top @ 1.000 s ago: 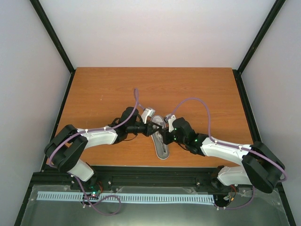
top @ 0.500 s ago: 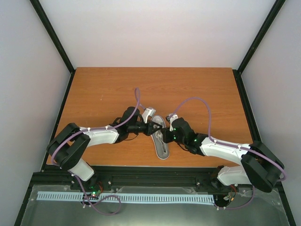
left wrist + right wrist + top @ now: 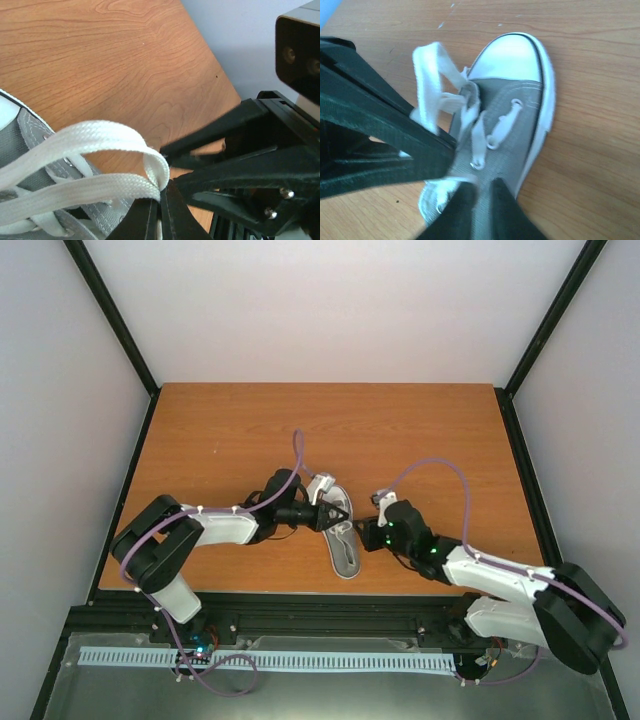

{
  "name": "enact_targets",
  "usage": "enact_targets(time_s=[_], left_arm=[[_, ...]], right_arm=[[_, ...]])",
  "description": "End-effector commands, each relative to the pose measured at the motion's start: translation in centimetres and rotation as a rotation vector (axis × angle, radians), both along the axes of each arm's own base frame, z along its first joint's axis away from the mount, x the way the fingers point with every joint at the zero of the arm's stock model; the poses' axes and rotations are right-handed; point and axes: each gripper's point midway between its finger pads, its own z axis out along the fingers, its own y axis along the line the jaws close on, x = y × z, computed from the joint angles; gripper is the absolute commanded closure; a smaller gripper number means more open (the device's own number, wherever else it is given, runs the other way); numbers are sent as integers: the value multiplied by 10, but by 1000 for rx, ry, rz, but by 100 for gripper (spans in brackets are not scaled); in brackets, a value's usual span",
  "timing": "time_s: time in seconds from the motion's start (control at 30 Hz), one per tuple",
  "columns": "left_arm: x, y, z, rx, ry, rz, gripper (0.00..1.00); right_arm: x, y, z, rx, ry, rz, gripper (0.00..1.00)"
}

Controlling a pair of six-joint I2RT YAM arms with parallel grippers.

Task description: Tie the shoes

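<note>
1. The sneaker (image 3: pixel 346 552) lies on the table (image 3: pixel 250 430) near its front edge, between the two grippers, resting on its sole.
2. The left gripper (image 3: pixel 348 511) sits over the laced part of the shoe. In its wrist view the jaws are pressed together on a flat white lace loop (image 3: pixel 100 137), which arches up off the grey canvas and ends in the pinch.
3. The right gripper (image 3: pixel 363 533) is just beside the shoe's right flank. In its wrist view the fingers (image 3: pixel 462 210) stand close together with a narrow gap, grey canvas showing through it. A bit of white lace lies next to one finger (nothing is seen caught between them).
4. The same view shows the white toe cap (image 3: pixel 512 55) at the far end of the shoe, with loose laces crossing the eyelets.
5. The tabletop is orange-brown wood grain. Pale walls (image 3: pixel 330 310) enclose it on three sides, with black frame posts (image 3: pixel 110 315) at the corners.
6. A purple cable (image 3: pixel 430 462) loops above each arm.
</note>
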Motion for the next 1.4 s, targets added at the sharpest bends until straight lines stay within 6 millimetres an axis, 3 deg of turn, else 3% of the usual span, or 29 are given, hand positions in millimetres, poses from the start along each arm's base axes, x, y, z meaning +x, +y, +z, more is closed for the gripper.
enact_targets(time_s=[0.0, 0.03, 0.1, 0.23, 0.43, 0.6, 0.87, 1.37], left_arm=[[0, -7, 12, -30, -11, -34, 99], [-1, -8, 14, -32, -16, -43, 99], [-2, -8, 16, -36, -21, -54, 99], [-5, -6, 19, -35, -34, -67, 99], [-11, -1, 21, -40, -32, -75, 98], [-14, 3, 25, -54, -34, -75, 98], [-17, 1, 24, -59, -22, -101, 98], [-16, 0, 25, -56, -17, -104, 98]], right_arm=[[2, -21, 11, 39, -54, -32, 58], [2, -21, 19, 65, -67, -18, 41], [2, -19, 36, 129, -90, 27, 24], [4, -6, 63, 236, -101, 156, 12], [2, 26, 91, 332, -93, 372, 10], [3, 39, 88, 347, -68, 455, 10], [-3, 44, 82, 335, -67, 525, 16], [6, 47, 93, 329, -135, 531, 15]])
